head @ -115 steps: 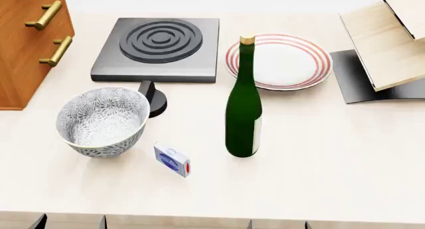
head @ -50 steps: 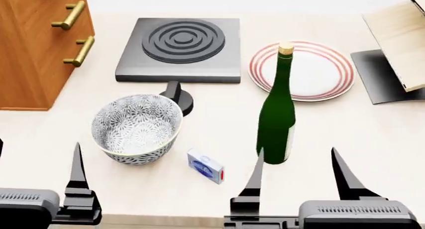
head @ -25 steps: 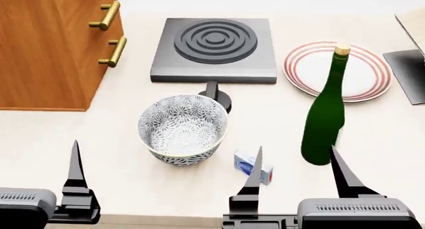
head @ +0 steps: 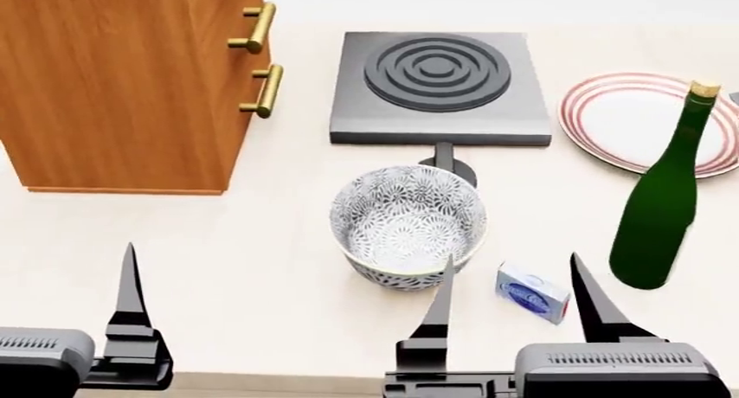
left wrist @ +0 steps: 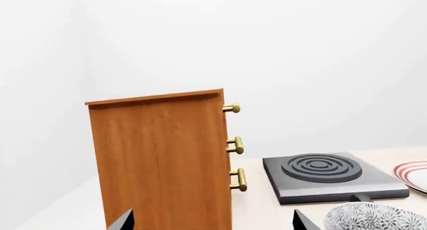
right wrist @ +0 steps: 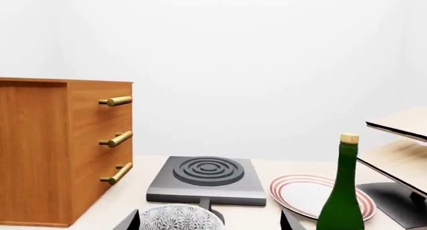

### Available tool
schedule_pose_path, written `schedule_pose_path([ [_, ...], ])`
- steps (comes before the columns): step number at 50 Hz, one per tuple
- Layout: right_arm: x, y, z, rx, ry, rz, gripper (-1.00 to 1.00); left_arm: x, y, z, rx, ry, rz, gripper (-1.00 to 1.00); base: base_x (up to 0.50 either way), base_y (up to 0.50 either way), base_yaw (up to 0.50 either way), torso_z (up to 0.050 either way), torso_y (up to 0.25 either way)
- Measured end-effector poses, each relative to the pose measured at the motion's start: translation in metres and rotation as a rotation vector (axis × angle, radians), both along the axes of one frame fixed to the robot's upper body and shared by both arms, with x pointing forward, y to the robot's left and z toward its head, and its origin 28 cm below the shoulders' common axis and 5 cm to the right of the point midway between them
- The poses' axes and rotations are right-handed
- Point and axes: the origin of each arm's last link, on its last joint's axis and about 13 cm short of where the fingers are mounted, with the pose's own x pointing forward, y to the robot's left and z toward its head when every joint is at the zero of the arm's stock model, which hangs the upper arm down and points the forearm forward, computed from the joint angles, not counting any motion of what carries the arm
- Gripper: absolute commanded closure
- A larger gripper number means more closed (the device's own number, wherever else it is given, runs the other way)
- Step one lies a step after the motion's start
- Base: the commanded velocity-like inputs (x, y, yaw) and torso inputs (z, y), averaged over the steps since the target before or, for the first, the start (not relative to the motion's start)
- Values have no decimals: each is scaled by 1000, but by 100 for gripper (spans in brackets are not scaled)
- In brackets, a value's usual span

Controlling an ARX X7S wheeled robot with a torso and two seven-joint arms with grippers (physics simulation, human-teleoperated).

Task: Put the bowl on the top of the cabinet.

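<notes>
Bowl (head: 407,225): grey-floral white, sitting upright on table (head: 231,268) between cabinet (head: 127,86) and bottle (head: 664,212), bare table around. Right gripper (head: 508,307) gaping empty; left gripper (head: 127,316) unclear.

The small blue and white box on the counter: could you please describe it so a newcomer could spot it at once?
Start at the square black hotplate; in front of it stands the patterned bowl. The small blue and white box lies between that bowl and the green wine bottle, the only flat-lying packet, far smaller than either.

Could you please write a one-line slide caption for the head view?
Both open grippers, left and right, face the bowl near the cabinet.
</notes>
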Motion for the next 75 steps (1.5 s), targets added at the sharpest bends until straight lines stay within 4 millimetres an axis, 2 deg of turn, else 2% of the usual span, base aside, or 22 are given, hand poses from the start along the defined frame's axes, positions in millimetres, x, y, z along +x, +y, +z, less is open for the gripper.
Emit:
schedule_pose_path([
  [22, 0, 1, 0, 3, 1, 1, -100, -1, 0, 1, 2, -3, 1, -100, 0, 500, 0, 0, 0],
  [36, 0, 1, 0, 5, 1, 2, -100, 0, 1, 0, 1, -2, 3, -100, 0, 189, 0, 0, 0],
  [47, 1, 1, -1, 3, 3, 1, -100, 0, 1, 0, 0, -1, 4, -100, 0, 456, 0, 0, 0],
  [61, 0, 1, -1, 2, 9, 2, -100, 0, 1, 0, -1, -1, 5, -100, 13, 0, 0, 0, 0],
  [75, 0, 2, -1, -6, 13, 1, -100, -1, 0, 0, 0, 0, 3, -100, 487, 0, 0, 0, 0],
])
